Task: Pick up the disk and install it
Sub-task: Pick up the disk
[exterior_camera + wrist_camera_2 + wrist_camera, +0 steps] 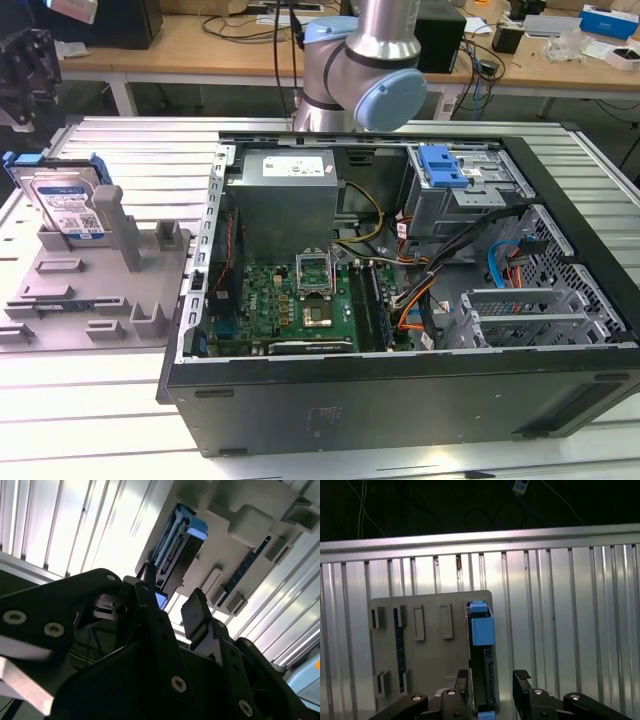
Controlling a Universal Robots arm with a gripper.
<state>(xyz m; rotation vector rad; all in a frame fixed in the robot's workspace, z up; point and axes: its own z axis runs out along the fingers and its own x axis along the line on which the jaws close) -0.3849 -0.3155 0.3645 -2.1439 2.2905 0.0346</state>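
The disk (65,205) stands on edge in a slot of the grey holder (90,290) at the exterior view's left, its white-and-blue label facing out and its blue bracket around it. My black gripper (25,70) hangs just above it, apart from it. In both wrist views the disk (482,652) (175,555) is edge-on, lined up with the gap of my open gripper (492,680) (170,605). One finger (462,680) lies on each side of the disk's line, and nothing is held.
The open computer case (590,330) lies to the right of the holder, with a drive bay and blue latch (442,165) at its far right corner. The arm (360,70) stands behind the case. The ribbed metal table (570,605) surrounds the holder (430,650). A wooden desk with cables stands behind.
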